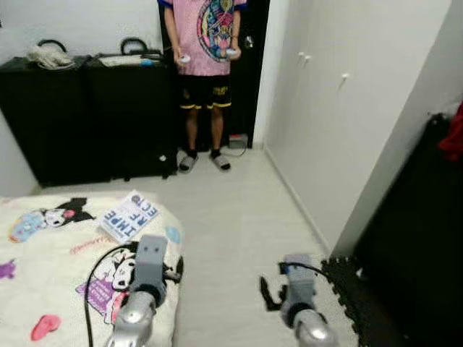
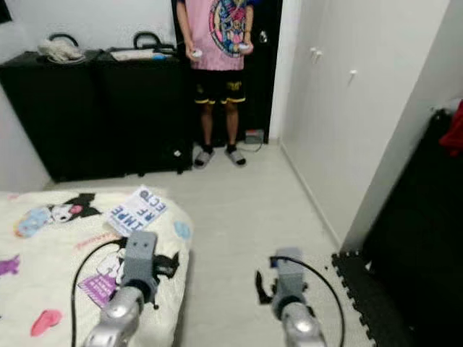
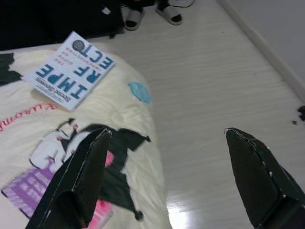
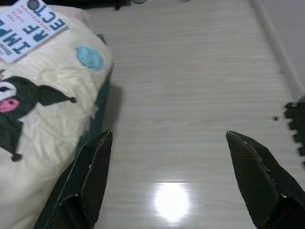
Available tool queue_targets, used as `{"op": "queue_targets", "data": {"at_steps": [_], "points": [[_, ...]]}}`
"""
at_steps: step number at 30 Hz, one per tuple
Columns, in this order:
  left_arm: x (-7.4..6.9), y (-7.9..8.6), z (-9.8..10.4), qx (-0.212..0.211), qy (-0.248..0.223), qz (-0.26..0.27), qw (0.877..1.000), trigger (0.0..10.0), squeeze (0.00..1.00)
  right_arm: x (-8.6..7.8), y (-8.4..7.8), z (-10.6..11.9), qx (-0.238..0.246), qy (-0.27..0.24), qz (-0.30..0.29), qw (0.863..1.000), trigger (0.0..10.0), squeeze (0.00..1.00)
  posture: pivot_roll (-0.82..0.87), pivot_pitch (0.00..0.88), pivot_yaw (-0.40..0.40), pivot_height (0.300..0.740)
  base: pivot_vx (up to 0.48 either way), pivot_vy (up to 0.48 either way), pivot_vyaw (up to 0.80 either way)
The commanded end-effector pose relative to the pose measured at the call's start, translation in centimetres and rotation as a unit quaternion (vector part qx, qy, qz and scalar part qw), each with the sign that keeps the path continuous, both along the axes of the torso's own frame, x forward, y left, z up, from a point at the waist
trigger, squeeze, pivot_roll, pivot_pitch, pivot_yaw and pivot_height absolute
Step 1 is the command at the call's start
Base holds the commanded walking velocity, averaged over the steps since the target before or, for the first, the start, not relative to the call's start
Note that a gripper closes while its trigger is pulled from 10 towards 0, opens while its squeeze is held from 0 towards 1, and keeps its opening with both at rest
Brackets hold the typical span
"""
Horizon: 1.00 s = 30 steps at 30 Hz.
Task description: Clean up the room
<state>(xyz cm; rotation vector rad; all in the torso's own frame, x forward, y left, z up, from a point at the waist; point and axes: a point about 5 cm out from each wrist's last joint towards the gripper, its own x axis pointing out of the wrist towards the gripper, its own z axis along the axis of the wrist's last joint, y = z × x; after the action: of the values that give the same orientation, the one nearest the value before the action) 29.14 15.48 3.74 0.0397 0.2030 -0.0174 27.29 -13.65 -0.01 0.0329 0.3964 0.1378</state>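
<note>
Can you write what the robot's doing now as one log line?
left gripper: open, over bed | right gripper: open, above floor | book: on bed, untouched | person: at doorway

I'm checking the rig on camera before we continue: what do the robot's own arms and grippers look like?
Both arms are silver with grey boxy wrist blocks. A black cable loops to the left gripper, another to the right gripper. Each has two long black tapered fingers with a fine woven texture.
</note>
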Motion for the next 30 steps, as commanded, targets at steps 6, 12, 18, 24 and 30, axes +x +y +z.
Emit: {"op": "queue_targets", "data": {"at_steps": [6,12,18,24,30], "points": [[-0.18,0.04,-0.35,0.005,0.009,0.003,1.000,10.0,0.00,-0.06,-0.88,-0.18,-0.004,0.008,-0.010,1.000,10.0,0.00,-0.02,0.019,-0.026,0.740,0.000,0.000,0.00],[-0.21,0.16,-0.39,0.007,0.010,0.006,1.000,10.0,0.00,0.00,-0.61,-0.15,-0.002,0.008,-0.004,1.000,10.0,0.00,-0.02,0.019,-0.028,0.740,0.000,0.000,0.00],[-0.22,0.11,-0.40,0.007,0.009,0.003,1.000,10.0,0.00,0.04,-0.51,-0.13,-0.001,0.008,-0.001,1.000,10.0,0.00,-0.02,0.018,-0.027,0.740,0.000,0.000,0.00],[-0.18,0.08,-0.38,0.009,0.009,0.005,1.000,10.0,0.00,0.11,-0.56,-0.08,-0.002,0.007,0.000,1.000,10.0,0.00,-0.02,0.016,-0.026,0.740,0.000,0.000,0.00],[-0.19,0.04,-0.41,0.009,0.011,0.005,1.000,10.0,0.00,0.10,-0.50,-0.03,-0.005,0.003,0.002,1.000,10.0,0.00,-0.02,0.016,-0.026,0.740,0.000,0.000,0.00]]}}
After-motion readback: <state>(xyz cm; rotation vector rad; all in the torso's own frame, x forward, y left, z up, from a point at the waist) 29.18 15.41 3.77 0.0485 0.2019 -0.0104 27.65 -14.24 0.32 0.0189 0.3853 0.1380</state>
